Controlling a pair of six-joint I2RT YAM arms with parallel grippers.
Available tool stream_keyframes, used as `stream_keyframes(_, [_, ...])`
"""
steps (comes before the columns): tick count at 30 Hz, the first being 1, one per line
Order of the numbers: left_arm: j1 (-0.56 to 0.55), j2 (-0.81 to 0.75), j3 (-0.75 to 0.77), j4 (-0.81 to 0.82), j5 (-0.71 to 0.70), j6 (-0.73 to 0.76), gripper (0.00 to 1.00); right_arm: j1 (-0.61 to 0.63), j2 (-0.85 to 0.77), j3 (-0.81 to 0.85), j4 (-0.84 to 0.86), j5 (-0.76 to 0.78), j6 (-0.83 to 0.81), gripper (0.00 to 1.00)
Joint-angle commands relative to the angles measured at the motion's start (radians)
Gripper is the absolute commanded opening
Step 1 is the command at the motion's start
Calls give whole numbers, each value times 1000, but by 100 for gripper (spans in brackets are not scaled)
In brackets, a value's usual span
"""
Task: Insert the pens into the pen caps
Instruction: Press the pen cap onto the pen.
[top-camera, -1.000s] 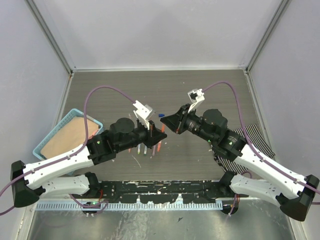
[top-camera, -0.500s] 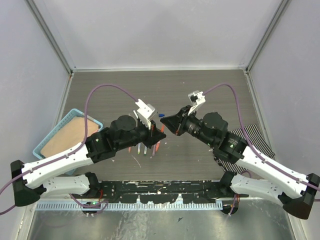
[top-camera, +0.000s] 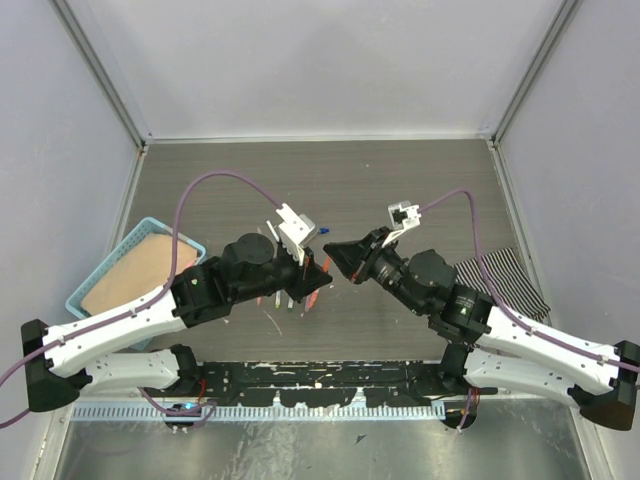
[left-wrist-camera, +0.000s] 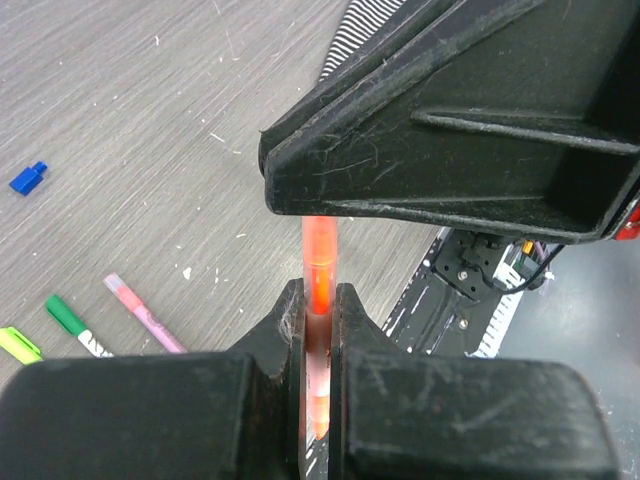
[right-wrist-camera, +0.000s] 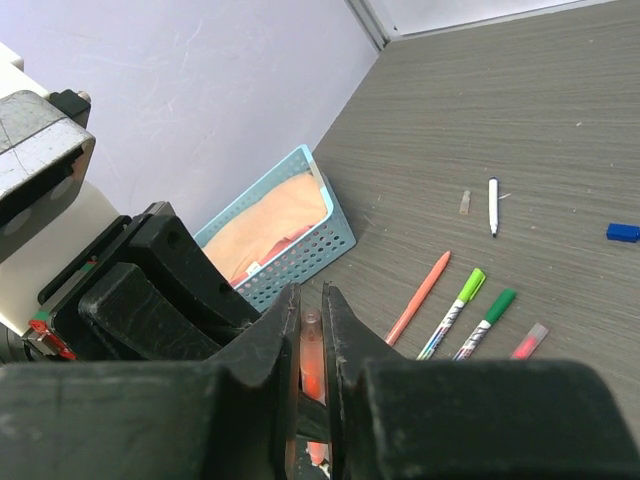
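You're working in a robotics lab test cell: plain pale walls (top-camera: 330, 60) on aluminium framing (top-camera: 100, 72) enclose a grey tabletop (top-camera: 400, 185), left arm (top-camera: 120, 335) and right arm (top-camera: 545, 345) bolted at its near edge

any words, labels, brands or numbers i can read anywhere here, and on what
None can be read.
The green pen and the yellow-green pen carry dark print on their white barrels: too small to read.

Far end of orange pen (left-wrist-camera: 320, 275) hidden behind right hand (left-wrist-camera: 310, 182)
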Motion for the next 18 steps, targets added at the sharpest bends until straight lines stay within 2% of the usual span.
stream_keyframes(1, [20,-48,126,341,-94,20,0,126,48,-99,-258,-95,70,1])
stream_keyframes(5, [19,-41,146,370,-90,16,0,222,58,-126,-319,15,112,1])
stream_keyframes(9, [19,-30,159,371,-72,23,0,256,53,-115,-359,67,124,1])
stream_keyframes(18, [18,-19,93,314,28,-9,0,256,70,163,-367,265,-61,1])
